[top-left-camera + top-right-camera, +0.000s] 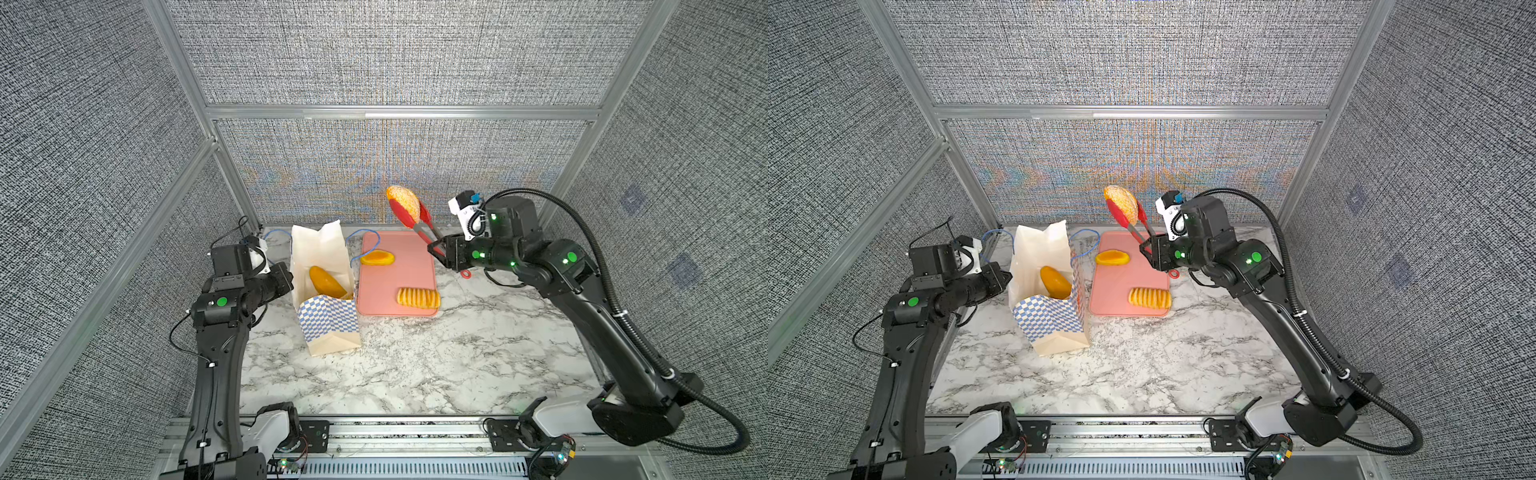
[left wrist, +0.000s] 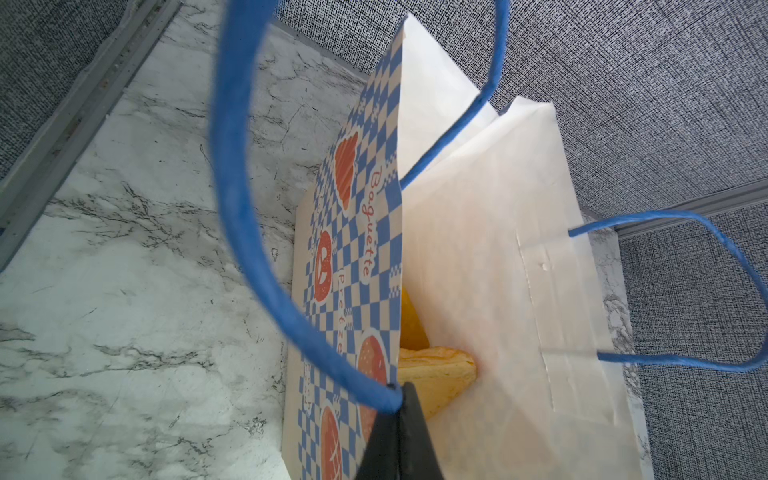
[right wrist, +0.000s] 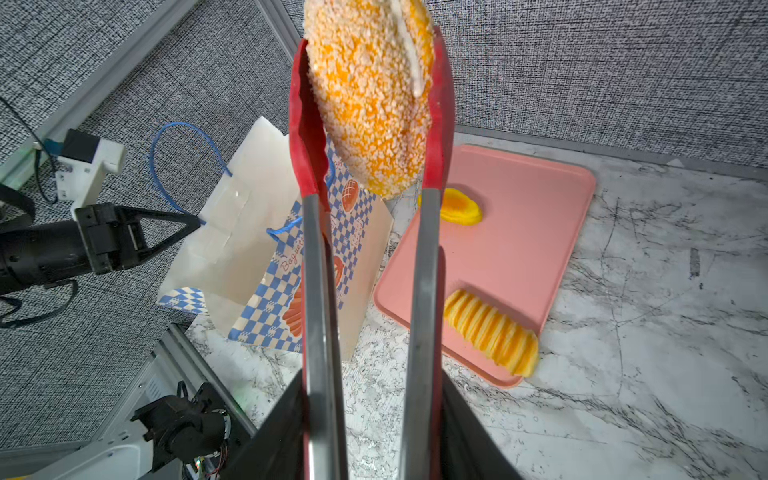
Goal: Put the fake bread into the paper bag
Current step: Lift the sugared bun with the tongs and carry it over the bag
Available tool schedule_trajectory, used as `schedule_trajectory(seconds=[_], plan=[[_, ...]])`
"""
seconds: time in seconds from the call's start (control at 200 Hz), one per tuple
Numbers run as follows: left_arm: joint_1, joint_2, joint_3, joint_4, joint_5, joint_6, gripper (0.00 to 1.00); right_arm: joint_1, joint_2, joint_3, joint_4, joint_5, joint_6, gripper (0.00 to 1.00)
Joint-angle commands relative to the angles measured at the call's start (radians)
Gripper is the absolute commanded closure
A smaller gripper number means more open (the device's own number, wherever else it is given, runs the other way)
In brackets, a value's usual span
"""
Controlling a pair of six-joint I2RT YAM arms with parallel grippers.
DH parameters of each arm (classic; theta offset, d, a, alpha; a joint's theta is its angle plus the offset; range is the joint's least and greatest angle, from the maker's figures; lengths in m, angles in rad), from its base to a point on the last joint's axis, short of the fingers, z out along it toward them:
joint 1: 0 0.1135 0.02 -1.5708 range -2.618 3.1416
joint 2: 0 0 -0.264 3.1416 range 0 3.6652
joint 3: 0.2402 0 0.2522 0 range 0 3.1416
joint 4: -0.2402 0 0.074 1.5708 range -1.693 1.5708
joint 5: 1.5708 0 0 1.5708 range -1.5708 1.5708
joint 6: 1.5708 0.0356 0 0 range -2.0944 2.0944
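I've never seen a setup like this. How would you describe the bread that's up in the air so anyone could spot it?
Start at the pink tray right of the paper bag. Raised near its far end, the right arm's fingers grip red tongs that pinch one oval bun. Unlike the smooth piece and the ridged roll lying on the tray, it wears a pale crumb coating.

Glossy marble-patterned bench (image 1: 457, 365); the paper bag (image 1: 328, 328) is matt, its blue handles (image 2: 232, 166) twisted cord. The pink tray (image 1: 399, 274) looks smooth plastic. The tongs (image 3: 316, 291) show brushed metal arms (red rubbery tips); the bun (image 3: 374, 91) is rough, crumb-coated. Woven grey cloth covers the walls (image 1: 374, 54).
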Motion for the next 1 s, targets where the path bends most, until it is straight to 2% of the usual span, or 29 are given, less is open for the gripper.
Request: schedule_trajectory(seconds=[0.0, 0.535, 0.99], plan=[[0.001, -0.003, 0.001, 0.014, 0.006, -0.005, 1.0, 0.02, 0.004, 0.022, 0.041, 0.004, 0.002, 0.54], [0.0, -0.006, -0.001, 0.011, 0.002, -0.004, 1.0, 0.176, 0.086, 0.147, 0.002, 0.064, -0.033, 0.54], [0.001, -0.011, -0.011, 0.017, 0.001, -0.007, 1.0, 0.32, 0.219, 0.303, -0.08, 0.174, -0.095, 0.54]])
